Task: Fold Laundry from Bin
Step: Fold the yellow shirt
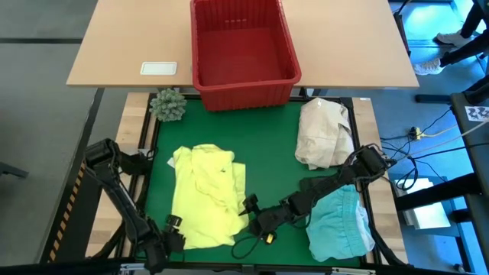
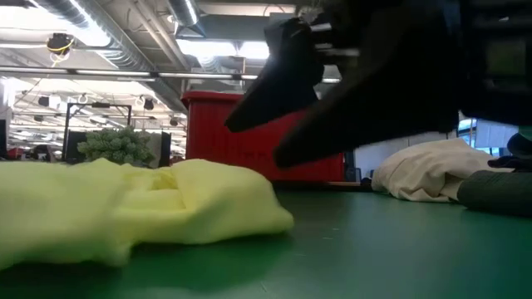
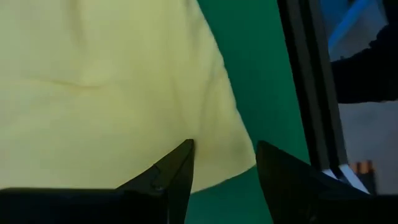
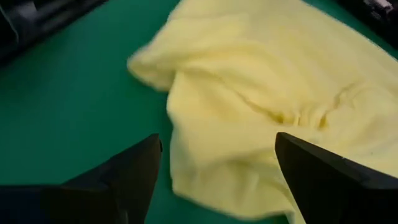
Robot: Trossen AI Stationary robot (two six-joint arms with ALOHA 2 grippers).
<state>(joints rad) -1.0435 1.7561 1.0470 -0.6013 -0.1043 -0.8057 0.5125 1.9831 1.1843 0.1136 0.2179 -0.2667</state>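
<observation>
The left gripper [image 1: 174, 233] sits low at the near-left edge of the green mat [image 1: 267, 137], at the near corner of the yellow shirt [image 1: 205, 195]. Its wrist view shows the fingers [image 3: 171, 177] partly apart with a gap and nothing clamped; the shirt's hem lies just beyond them. The shirt is spread, rumpled, over the mat's left half, and the low view cuts off its left end. Behind it stands a spiky green ball [image 1: 168, 105], and farther right the red bin [image 1: 243, 50], which looks empty from above. The right gripper [image 1: 250, 208] hangs at the shirt's right edge, jaws wide, holding nothing; in the low view it is a dark blur hiding part of the bin. Under that arm lies a dark garment [image 1: 317, 187], mostly hidden. Rightmost are a cream bundle [image 1: 325, 134] and a turquoise garment [image 1: 340, 225], its near edge in full view.
</observation>
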